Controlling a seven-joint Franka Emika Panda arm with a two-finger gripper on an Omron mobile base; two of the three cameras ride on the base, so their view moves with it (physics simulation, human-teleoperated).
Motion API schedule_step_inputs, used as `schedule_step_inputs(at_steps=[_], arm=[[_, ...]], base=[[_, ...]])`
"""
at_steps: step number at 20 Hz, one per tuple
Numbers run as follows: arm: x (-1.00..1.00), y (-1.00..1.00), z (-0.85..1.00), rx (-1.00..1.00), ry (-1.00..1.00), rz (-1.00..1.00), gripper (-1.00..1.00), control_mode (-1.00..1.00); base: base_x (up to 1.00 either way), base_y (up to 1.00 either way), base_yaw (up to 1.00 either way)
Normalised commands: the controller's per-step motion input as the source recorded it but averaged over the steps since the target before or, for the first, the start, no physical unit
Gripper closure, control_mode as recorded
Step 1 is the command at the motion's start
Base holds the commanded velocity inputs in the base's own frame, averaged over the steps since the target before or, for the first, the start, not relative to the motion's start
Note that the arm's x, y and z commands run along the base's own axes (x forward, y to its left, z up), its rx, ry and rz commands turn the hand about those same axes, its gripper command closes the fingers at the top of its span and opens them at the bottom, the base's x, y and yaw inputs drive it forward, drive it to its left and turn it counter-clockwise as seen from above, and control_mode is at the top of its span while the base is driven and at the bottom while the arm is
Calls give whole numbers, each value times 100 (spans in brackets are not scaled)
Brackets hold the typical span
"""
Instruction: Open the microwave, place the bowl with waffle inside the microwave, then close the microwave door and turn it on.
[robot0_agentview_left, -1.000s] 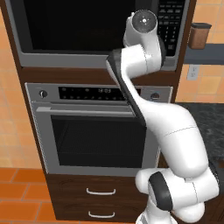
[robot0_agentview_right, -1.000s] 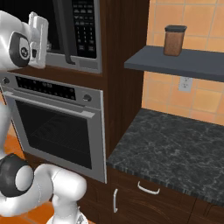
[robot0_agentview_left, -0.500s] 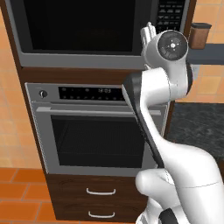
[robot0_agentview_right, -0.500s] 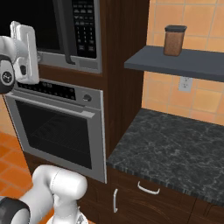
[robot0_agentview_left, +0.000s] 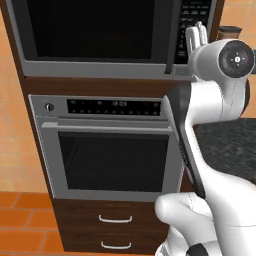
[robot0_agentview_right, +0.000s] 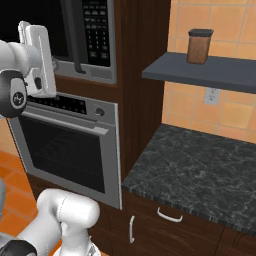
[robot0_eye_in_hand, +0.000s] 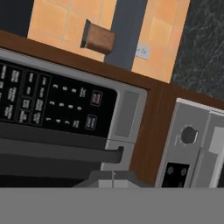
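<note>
The microwave (robot0_agentview_left: 100, 69) is built into the wall above the oven. Its dark glass microwave door (robot0_agentview_left: 90, 30) is shut. The black vertical bar handle (robot0_agentview_left: 170, 35) runs beside the keypad (robot0_agentview_left: 192, 11). My gripper (robot0_agentview_left: 196, 31) points upward just right of the handle, over the lower keypad, shut with nothing between its fingers. In the right base view the gripper (robot0_agentview_right: 32, 31) stands in front of the door, left of the handle (robot0_agentview_right: 77, 35). The hand view is rolled and shows the keypad (robot0_eye_in_hand: 43, 105) and the handle (robot0_eye_in_hand: 57, 151) close by. The bowl and the waffle are out of view.
A silver oven (robot0_agentview_left: 110, 150) with a horizontal bar handle sits under the microwave, with drawers (robot0_agentview_left: 115, 220) below it. To the right are a dark granite counter (robot0_agentview_right: 200, 160) and a grey shelf (robot0_agentview_right: 200, 70) holding a brown canister (robot0_agentview_right: 200, 46).
The arm has swung to the right. The hand moved from in front of the glass door to beside the handle and keypad.
</note>
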Motion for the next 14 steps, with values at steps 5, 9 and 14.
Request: schedule_step_inputs(at_steps=[5, 9, 14], arm=[[26, -16, 5, 0, 0, 0, 100, -100], [36, -6, 0, -1, -1, 0, 100, -100], [48, -10, -1, -1, -2, 0, 100, -100]], base=[[0, 0, 0], [0, 0, 0], [0, 0, 0]])
